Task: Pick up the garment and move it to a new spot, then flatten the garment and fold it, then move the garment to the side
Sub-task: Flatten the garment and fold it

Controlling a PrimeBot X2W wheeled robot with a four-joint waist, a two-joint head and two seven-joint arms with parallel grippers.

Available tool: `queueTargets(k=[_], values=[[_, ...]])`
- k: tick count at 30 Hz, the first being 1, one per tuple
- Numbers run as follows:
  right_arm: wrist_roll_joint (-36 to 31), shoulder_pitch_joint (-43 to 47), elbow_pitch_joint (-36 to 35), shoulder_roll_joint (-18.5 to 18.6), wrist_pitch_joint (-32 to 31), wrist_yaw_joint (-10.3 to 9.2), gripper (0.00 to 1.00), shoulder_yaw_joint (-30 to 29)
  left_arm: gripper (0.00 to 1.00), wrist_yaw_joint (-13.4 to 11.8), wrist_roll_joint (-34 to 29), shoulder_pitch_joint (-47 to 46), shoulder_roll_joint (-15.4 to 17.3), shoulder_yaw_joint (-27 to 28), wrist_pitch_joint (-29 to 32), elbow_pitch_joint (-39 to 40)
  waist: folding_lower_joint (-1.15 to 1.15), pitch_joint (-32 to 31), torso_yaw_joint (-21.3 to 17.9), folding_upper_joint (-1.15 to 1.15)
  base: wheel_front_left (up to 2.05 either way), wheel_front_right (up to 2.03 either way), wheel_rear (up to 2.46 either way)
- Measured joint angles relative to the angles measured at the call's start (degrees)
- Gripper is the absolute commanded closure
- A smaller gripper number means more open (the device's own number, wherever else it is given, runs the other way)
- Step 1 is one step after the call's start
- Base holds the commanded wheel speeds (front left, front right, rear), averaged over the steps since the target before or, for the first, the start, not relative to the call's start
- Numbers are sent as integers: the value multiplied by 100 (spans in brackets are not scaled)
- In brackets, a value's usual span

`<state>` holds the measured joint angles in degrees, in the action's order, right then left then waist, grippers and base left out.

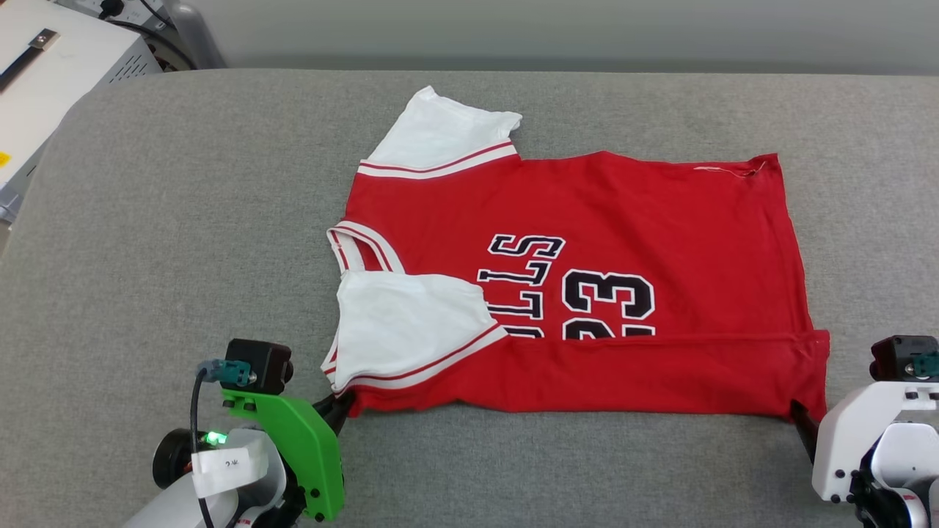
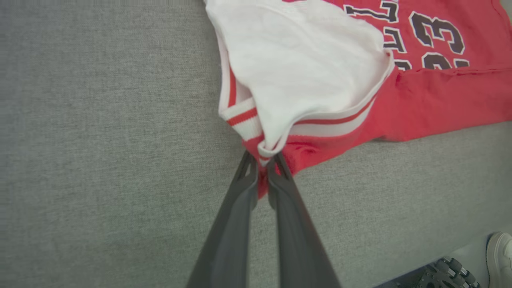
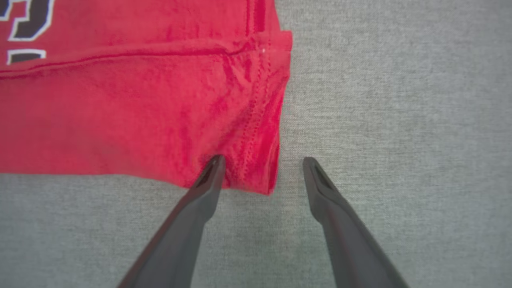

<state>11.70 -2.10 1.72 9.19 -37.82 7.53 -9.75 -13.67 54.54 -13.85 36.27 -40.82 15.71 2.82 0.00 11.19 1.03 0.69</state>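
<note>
A grey fabric surface (image 1: 183, 220) spans the head view, with the red "BULLS 23" jersey (image 1: 623, 220) lying flat at centre, its near edge folded over the print. At lower left, the left gripper (image 2: 262, 158) pinches the jersey's sleeve-side corner. At lower right, the right gripper (image 3: 264, 162) stands open, straddling the hem corner.

Bright, even light; faint shadow beneath the garment (image 1: 660, 220); wrist views slightly soft.
</note>
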Motion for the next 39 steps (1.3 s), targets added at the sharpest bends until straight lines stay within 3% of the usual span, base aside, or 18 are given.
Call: queueTargets(k=[7,8,9,10,23,39], values=[[-54,-187,433,-63,10,0,3,36,100,-124,-10,1,168,30,99,372,0,121,62,0,0,0,0],[-52,-195,486,-62,9,0,41,41,100,-135,-14,1,187,32,100,390,0,137,66,0,0,0,0],[-48,-197,534,-60,10,0,62,43,100,-147,-15,1,198,32,105,405,0,149,70,0,0,0,0],[-41,-205,582,-54,31,0,98,43,100,-153,-21,1,210,30,109,426,0,163,74,0,0,0,0],[253,-313,664,36,108,2,100,-57,100,-163,-163,104,324,-81,210,221,0,-77,23,0,0,0,0],[601,849,-802,185,-1078,2,100,-352,100,-48,64,637,481,-341,404,27,0,-668,-120,0,0,0,0]])
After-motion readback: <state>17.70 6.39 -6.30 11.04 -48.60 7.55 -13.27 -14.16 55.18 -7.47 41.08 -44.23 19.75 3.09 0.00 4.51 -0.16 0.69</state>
